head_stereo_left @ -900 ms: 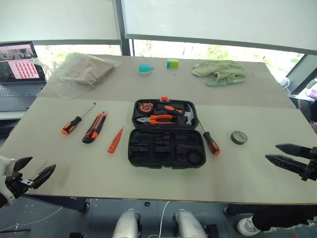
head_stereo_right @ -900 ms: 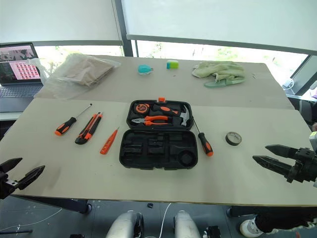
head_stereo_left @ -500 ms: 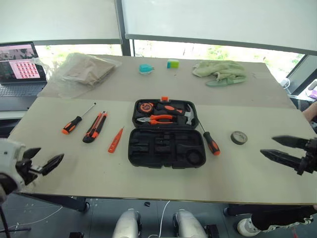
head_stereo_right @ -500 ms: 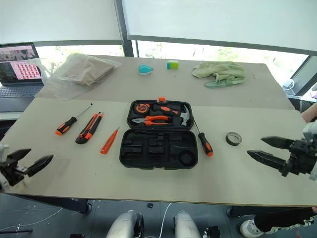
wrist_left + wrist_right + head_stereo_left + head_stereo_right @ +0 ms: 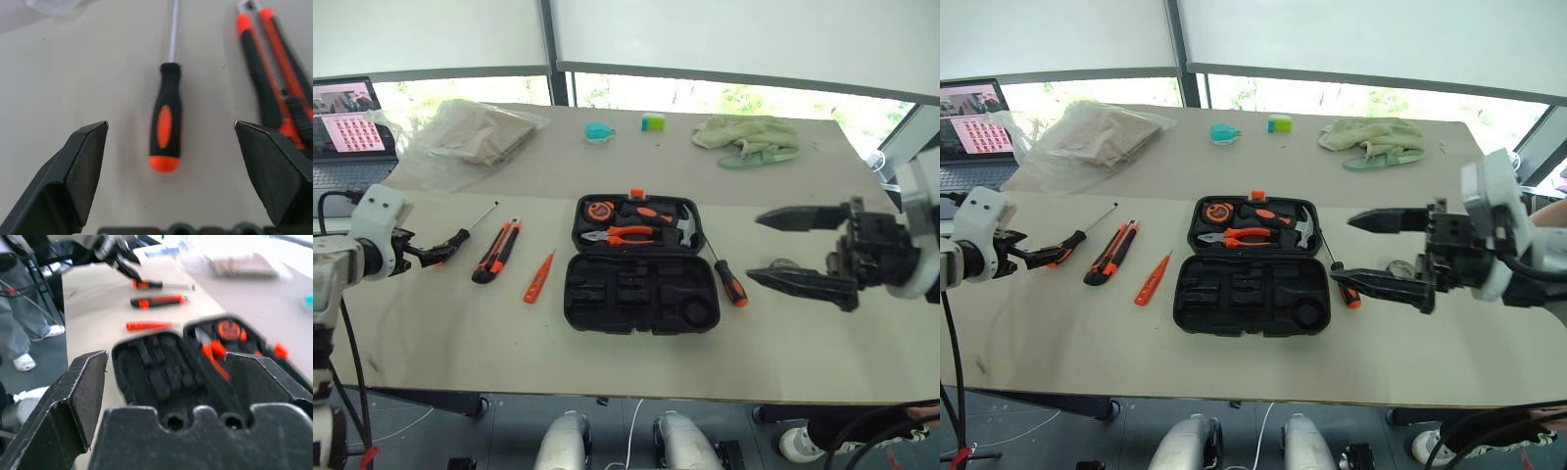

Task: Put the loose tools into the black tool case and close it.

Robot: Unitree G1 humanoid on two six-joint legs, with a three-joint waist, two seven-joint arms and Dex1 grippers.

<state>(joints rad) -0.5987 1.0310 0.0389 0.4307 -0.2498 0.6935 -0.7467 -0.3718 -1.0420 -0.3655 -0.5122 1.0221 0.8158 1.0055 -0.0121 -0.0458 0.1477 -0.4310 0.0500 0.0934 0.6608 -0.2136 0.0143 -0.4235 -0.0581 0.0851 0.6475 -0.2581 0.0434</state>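
The left gripper point(image 5: 168, 161) hangs with its jaws spread wide and nothing between them, right at the butt of the far-left screwdriver point(image 5: 166, 122). That tool lies on the pale surface point(image 5: 460, 323) with its orange-capped handle toward the gripper and its steel shaft running straight away, toward the far side. So its long axis runs along the gripper's reach, with one black finger point(image 5: 78, 171) standing off on either side of the handle, which I judge suits a close across the handle. Just to its right lie the utility knife point(image 5: 499, 252) and then the slim all-orange screwdriver point(image 5: 539, 277), both angled much the same way.

The black tool case point(image 5: 641, 266) sits open mid-surface, its near half's recesses bare. The second black-and-orange screwdriver point(image 5: 724, 273) lies against the case's right edge, handle toward the near side. The right gripper point(image 5: 781, 250) is also wide open and empty, hovering beside it and pointing left toward the case, so it is plainly the nearer arm for that one.
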